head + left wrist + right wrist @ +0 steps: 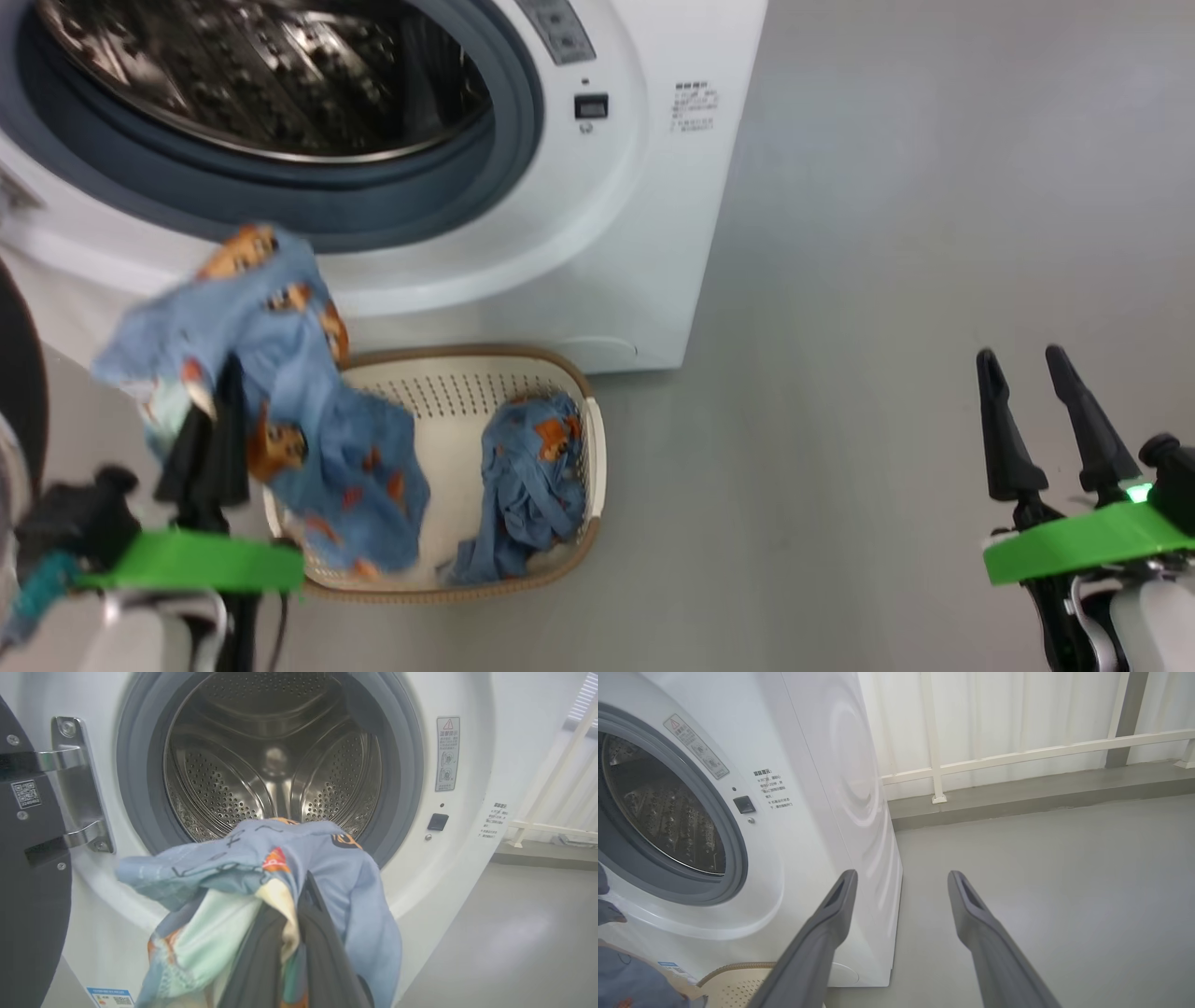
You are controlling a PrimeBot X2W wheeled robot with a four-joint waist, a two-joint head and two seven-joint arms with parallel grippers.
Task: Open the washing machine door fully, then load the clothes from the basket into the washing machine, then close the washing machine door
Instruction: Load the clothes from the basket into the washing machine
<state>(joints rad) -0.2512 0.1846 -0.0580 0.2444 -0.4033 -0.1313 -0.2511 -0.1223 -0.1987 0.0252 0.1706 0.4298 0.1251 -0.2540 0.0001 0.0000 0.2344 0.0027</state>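
Left gripper [215, 411] at 8 o'clock is clamped on a light-blue cartoon-print garment [280, 373], dangling over the cream basket [467, 359] at 6 o'clock. Right gripper [1022, 369] at 4 o'clock: fingers spread, holding nothing, over grey floor [887, 280]. One more blue garment [532, 476] sits in the basket's right end. Washing machine [597, 261] at 12, door [17, 373] swung open at 9.
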